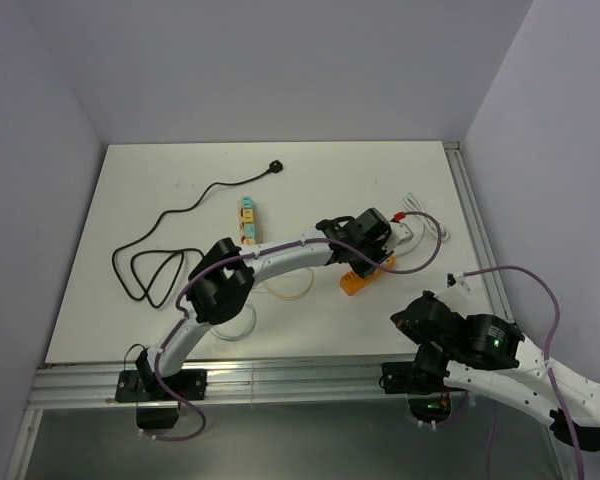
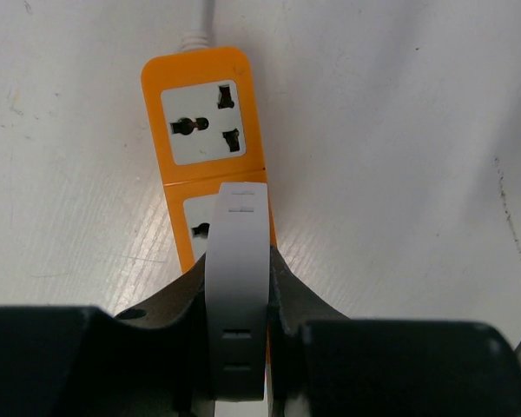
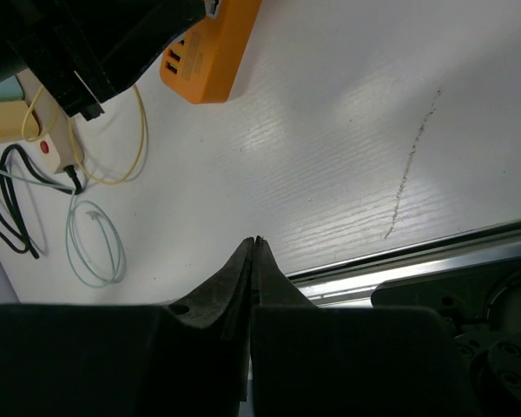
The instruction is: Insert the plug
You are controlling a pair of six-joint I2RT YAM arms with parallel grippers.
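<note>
The orange power strip (image 2: 204, 122) lies on the white table, with its white cord leading off at the far end. It also shows in the top view (image 1: 363, 279) and the right wrist view (image 3: 213, 52). My left gripper (image 2: 239, 265) is shut on a white plug (image 2: 237, 234) and holds it right over the strip's nearer socket, which it partly hides. The far socket (image 2: 206, 122) is bare. In the top view the left gripper (image 1: 368, 243) is over the strip. My right gripper (image 3: 255, 245) is shut and empty, near the front edge (image 1: 412, 318).
A black cable with a plug (image 1: 275, 167) lies at the back left. A small teal and yellow strip (image 1: 248, 220) sits mid-table. White cord coils (image 1: 425, 228) lie to the right; yellow (image 3: 130, 148) and pale green (image 3: 95, 248) loops lie near the front. A metal rail (image 3: 417, 261) edges the table.
</note>
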